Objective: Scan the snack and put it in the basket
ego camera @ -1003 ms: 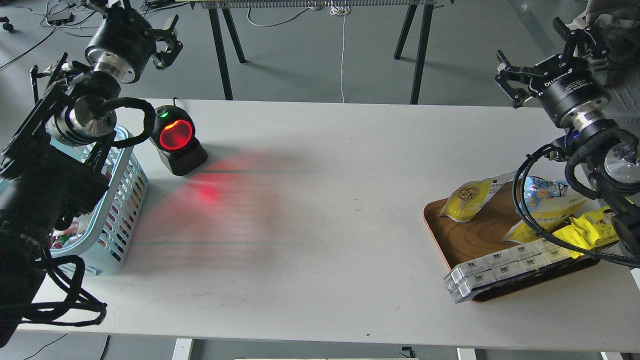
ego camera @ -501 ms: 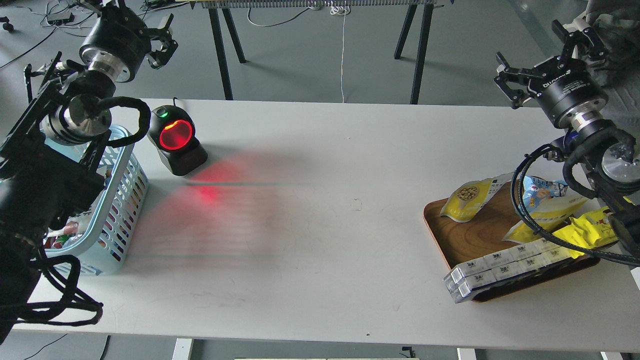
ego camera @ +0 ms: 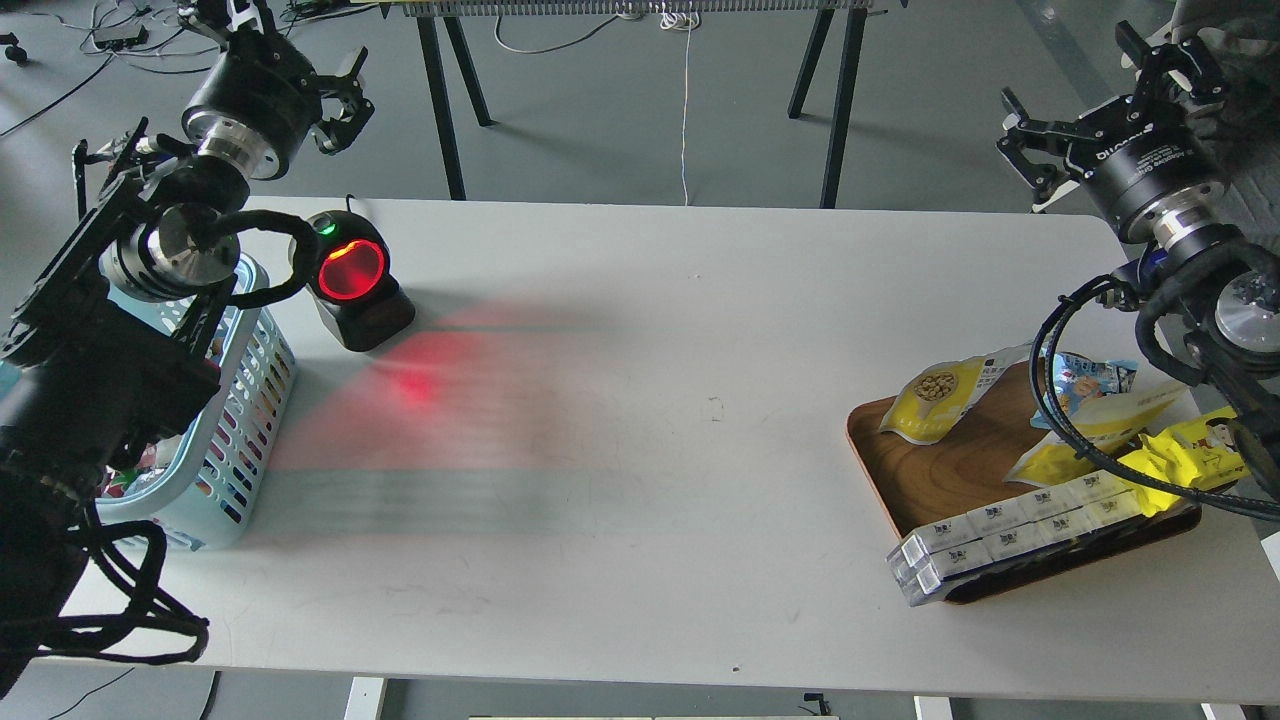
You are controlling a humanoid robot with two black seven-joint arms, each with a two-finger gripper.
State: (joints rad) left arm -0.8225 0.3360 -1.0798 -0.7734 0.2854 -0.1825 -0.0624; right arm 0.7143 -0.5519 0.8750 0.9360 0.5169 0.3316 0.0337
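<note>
Two grippers hang raised beyond the counter's point(ego camera: 640, 420) far corners, each with fingers spread and holding nothing. Our left gripper point(ego camera: 290, 55) is partly cut off at the top edge; our own arm hides much of the light blue basket point(ego camera: 245, 420) below it. Well below our right gripper point(ego camera: 1110, 95), the snack point(ego camera: 940, 398) lies on the wooden tray point(ego camera: 950, 480), its far end under a cable. Writing on the right wrist and on the white boxes point(ego camera: 1010, 535) is too small to read. The scanner point(ego camera: 352, 280) glows red.
</note>
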